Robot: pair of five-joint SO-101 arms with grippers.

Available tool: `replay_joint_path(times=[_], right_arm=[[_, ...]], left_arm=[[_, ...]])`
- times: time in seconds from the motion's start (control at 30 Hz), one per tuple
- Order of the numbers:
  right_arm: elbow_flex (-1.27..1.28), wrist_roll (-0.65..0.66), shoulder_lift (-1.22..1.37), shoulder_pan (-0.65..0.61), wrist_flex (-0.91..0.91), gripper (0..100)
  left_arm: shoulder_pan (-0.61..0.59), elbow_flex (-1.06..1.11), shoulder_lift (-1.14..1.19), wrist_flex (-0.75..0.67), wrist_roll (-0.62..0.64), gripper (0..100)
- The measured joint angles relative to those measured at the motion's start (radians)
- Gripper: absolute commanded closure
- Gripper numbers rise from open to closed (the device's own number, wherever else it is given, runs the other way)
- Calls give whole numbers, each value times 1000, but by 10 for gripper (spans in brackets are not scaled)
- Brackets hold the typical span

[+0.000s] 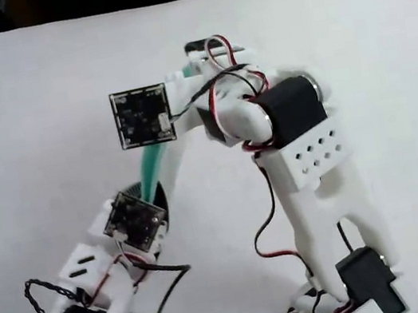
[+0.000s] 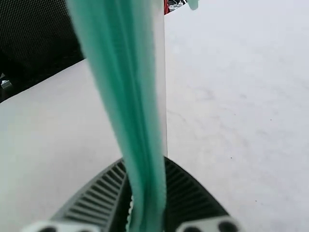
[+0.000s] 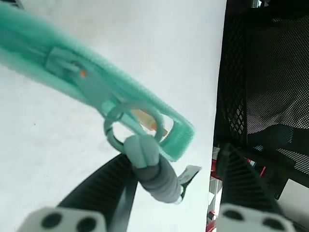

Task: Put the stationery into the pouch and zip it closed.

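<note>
A: Where is the pouch sitting at the moment?

B: The teal pouch (image 1: 153,170) is stretching between the two arms, over the white tabletop (image 1: 20,92). The left gripper (image 2: 144,162) is clamping one end of it, with the jaws pressing on the fabric from both sides. The zip edge is running away from that wrist.

A: And what is the other arm doing?

B: The right gripper (image 3: 174,154) is standing at the pouch's far end with its jaws apart. A grey pull cord (image 3: 149,169) is hanging from the ring (image 3: 128,123) on the zipper (image 3: 72,63). The cord is lying against one finger, but nothing is closing on it.

A: How are you expecting the pouch to handle?

B: I am judging it light and soft. It is fabric, so it is probably going to sag or twist unless the left clamp is anchoring it taut. The thick, knotted cord is looking like the best place to take hold, since the thin ring is likelier to slip out. I am also thinking any pull needs to follow the zip line, or the pouch is going to fold.

A: Is the stationery lying inside?

B: I cannot tell. Something orange is showing behind the ring, but I am not making out what it is.
</note>
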Motion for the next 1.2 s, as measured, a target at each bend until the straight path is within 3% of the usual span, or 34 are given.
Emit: replay_joint_path(times=[0.13,0.3,0.6,0.73,0.87,0.97,1.1,1.2], right_arm=[[-2,12,-3,21,21,796],[-2,41,-3,32,106,882],[-2,41,-75,34,115,850],[-2,41,-101,34,115,912],[28,41,-101,34,115,839],[34,0,-101,34,115,777],[35,-84,-104,23,115,805],[37,-219,-143,-3,115,818]], left_arm=[[2,0,0,0,-2,977],[2,0,0,0,-2,977],[2,0,0,0,-2,977],[0,0,0,0,-2,977],[2,0,0,0,-2,977],[2,0,0,0,-2,977],[2,0,0,0,-2,977],[2,0,0,0,-2,977]])
